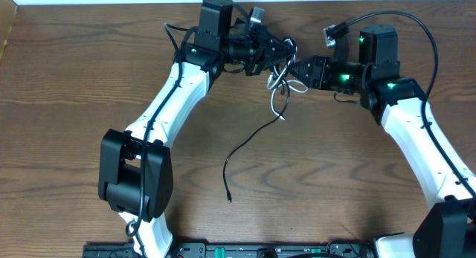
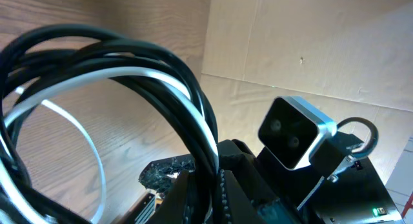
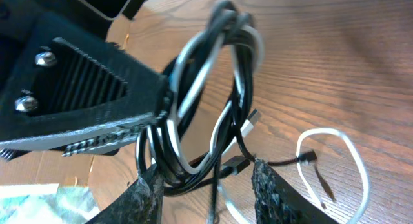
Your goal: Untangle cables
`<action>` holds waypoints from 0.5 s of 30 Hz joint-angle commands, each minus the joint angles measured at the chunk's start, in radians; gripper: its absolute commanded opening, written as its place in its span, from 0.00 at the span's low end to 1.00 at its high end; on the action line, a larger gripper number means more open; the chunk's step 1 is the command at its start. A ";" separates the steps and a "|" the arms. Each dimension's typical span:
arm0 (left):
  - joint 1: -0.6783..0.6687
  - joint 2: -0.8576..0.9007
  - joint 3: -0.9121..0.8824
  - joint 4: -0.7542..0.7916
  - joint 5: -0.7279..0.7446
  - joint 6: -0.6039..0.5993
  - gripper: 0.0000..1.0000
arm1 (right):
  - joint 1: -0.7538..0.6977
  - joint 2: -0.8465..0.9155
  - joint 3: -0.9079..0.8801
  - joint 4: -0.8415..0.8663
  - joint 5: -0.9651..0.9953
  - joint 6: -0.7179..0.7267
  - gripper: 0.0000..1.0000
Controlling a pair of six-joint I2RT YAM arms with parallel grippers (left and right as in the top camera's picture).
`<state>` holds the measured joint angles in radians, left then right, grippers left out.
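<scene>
cables [image 1: 281, 78]: black cable [image 3: 242, 95] and white cable [image 2: 139, 73] bunched in one coil, raised off tabletop [image 1: 74, 79] at far centre between both arms. left gripper [image 1: 281, 56] clamped on coil. right gripper [image 3: 206, 185] at medium gap, fingers straddling lower coil strands, not pinching. black tail trails across tabletop toward near edge. white loop hangs from coil.

Wood-grain table [image 1: 67, 79] — pale wall [image 2: 310, 37]
</scene>
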<state>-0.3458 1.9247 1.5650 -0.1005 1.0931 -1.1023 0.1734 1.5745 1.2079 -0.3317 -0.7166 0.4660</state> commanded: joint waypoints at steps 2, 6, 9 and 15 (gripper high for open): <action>-0.010 -0.013 0.006 0.005 0.158 -0.019 0.07 | -0.001 0.002 0.000 0.012 0.210 0.080 0.36; -0.011 -0.013 0.006 0.005 0.186 -0.035 0.07 | -0.002 0.002 0.000 0.028 0.255 0.110 0.36; -0.013 -0.013 0.006 0.005 0.192 -0.037 0.08 | -0.001 0.002 0.000 0.051 0.253 0.119 0.36; -0.022 -0.013 0.006 0.006 0.206 -0.063 0.07 | 0.021 0.002 0.000 0.089 0.251 0.125 0.41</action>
<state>-0.3420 1.9247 1.5650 -0.0971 1.1843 -1.1378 0.1799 1.5715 1.2079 -0.2573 -0.5285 0.5671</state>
